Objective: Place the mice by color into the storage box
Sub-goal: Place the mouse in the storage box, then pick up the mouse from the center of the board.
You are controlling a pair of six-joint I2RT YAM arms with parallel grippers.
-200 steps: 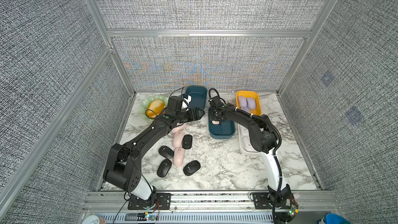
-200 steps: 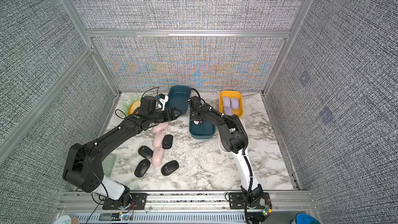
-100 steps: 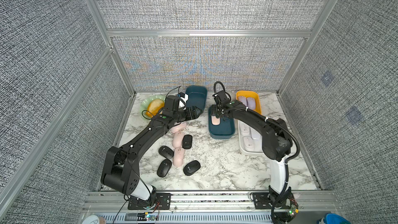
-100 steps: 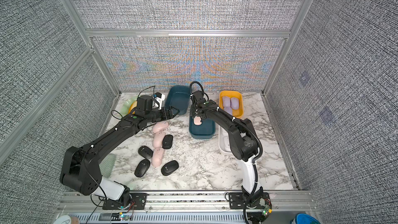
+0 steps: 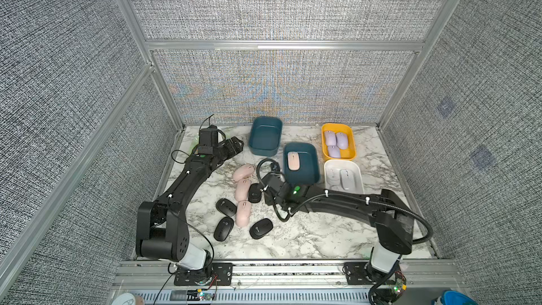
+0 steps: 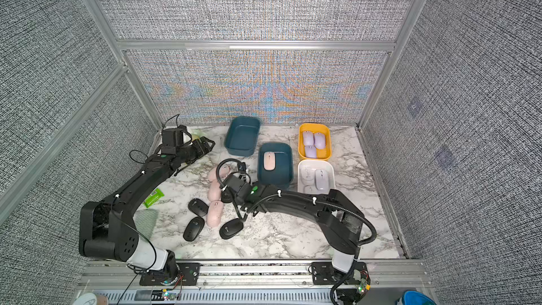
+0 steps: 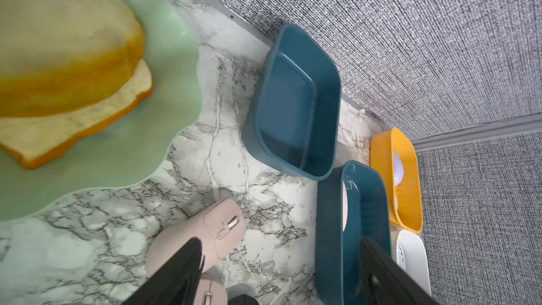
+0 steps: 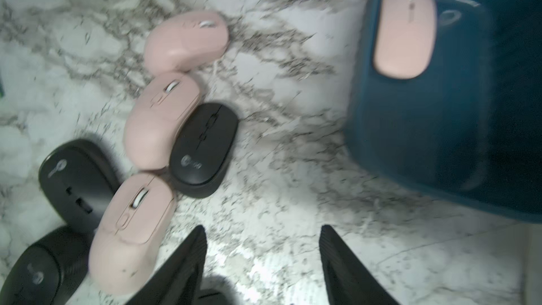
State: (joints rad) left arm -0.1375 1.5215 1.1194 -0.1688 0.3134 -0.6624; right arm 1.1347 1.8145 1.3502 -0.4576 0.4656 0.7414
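Note:
Three pale pink mice (image 5: 242, 188) and several black mice (image 5: 226, 207) lie loose in the middle of the marble table. One more pink mouse (image 5: 293, 160) lies in the nearer blue storage box (image 5: 314, 171). Three lilac mice (image 5: 334, 142) fill the yellow box (image 5: 338, 126), and white mice (image 5: 345, 176) lie in the white box (image 5: 342, 162). The farther blue box (image 5: 264, 137) holds nothing. My right gripper (image 5: 267, 199) (image 8: 262, 227) hovers open over bare marble, beside a black mouse (image 8: 203, 148). My left gripper (image 5: 236, 145) (image 7: 281, 242) stands open at the back left.
In the left wrist view, a green plate (image 7: 164, 112) with an orange-crusted bread loaf (image 7: 73, 83) sits at the back left, beneath my left arm. A green packet (image 6: 154, 197) lies by the left wall. Mesh walls close three sides.
My right gripper has swung from over the nearer blue box forward to the loose mice, leaving the pink mouse in the box. My left gripper has drawn back a little toward the plate.

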